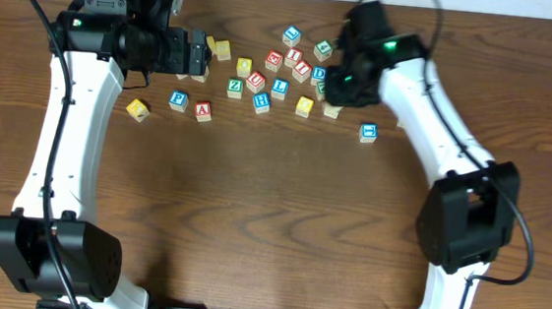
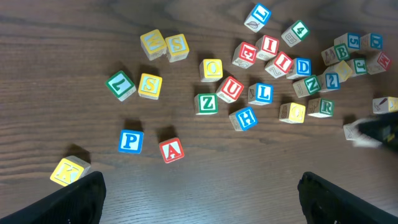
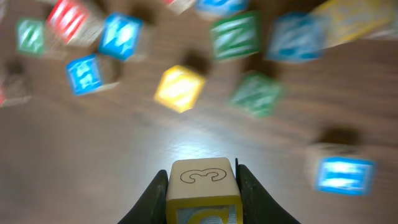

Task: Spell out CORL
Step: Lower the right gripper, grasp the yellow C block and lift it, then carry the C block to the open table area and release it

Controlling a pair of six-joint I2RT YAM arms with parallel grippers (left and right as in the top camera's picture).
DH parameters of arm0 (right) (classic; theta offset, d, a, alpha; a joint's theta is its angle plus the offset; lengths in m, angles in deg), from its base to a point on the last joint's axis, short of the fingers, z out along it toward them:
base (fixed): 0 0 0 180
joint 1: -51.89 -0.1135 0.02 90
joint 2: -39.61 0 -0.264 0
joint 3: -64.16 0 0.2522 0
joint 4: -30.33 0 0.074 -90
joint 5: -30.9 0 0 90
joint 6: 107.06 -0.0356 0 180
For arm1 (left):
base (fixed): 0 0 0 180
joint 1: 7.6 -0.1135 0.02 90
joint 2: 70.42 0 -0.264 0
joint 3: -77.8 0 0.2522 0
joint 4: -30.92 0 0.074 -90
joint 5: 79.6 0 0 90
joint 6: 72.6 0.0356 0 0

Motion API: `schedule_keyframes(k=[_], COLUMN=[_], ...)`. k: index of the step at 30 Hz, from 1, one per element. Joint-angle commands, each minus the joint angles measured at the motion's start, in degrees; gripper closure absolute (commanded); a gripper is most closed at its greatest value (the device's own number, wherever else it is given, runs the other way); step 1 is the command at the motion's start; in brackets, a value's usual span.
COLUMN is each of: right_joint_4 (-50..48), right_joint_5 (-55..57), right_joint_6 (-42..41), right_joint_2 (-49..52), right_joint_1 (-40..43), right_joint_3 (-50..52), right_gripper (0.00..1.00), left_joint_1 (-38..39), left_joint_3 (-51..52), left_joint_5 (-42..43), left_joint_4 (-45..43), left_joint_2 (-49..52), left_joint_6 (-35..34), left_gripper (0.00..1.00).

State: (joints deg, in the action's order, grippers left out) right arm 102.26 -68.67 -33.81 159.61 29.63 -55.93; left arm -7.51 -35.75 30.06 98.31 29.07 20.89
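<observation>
Right gripper (image 3: 202,198) is clamped on a wooden block (image 3: 201,179) with a 3 on its top face, and beyond it the other blocks lie blurred on the table (image 3: 186,143). Left gripper (image 2: 200,186) hangs with its fingers (image 2: 74,199) spread wide and nothing between them. Just ahead lie the P block (image 2: 130,140) and A block (image 2: 171,150), farther on the green R block (image 2: 322,107) to the right, then the blue L block (image 2: 263,93) and, beyond, the yellow O block (image 2: 211,68).
</observation>
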Motion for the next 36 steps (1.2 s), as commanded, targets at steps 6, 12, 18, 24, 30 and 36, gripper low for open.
schedule_keyframes(k=[6,12,18,24,30,36], right_joint_4=[0.13,-0.92,-4.55,-6.36,-6.49,-6.56], right_joint_5=[10.05,17.59,17.59,17.59,17.59,17.33], right_joint_6=[-16.57,-28.81,-33.2,-35.15,-36.2,-36.17], right_joint_2=[4.0,7.45,10.47,12.2,13.46,13.46], right_joint_1=[-14.01,-19.76,-22.53,-23.67,-23.96,-24.3], right_joint_3=[0.28,0.28,0.28,0.28,0.28,0.28], right_gripper=[0.88,0.89,0.83,0.87,0.82,0.68], left_joint_1=[-0.13,-0.13,-0.13,-0.13,-0.13,-0.13], left_joint_3=[-1.53,-1.53,-1.53,-1.53,-1.53,-1.53], left_joint_5=[0.87,0.87,0.87,0.87,0.87,0.87], left_joint_4=[0.11,0.11,0.11,0.11,0.11,0.11], left_joint_2=[0.39,0.39,0.39,0.39,0.39,0.39], left_joint_6=[0.79,0.79,0.79,0.79,0.79,0.79], left_gripper=[0.02,0.02,0.02,0.02,0.02,0.02])
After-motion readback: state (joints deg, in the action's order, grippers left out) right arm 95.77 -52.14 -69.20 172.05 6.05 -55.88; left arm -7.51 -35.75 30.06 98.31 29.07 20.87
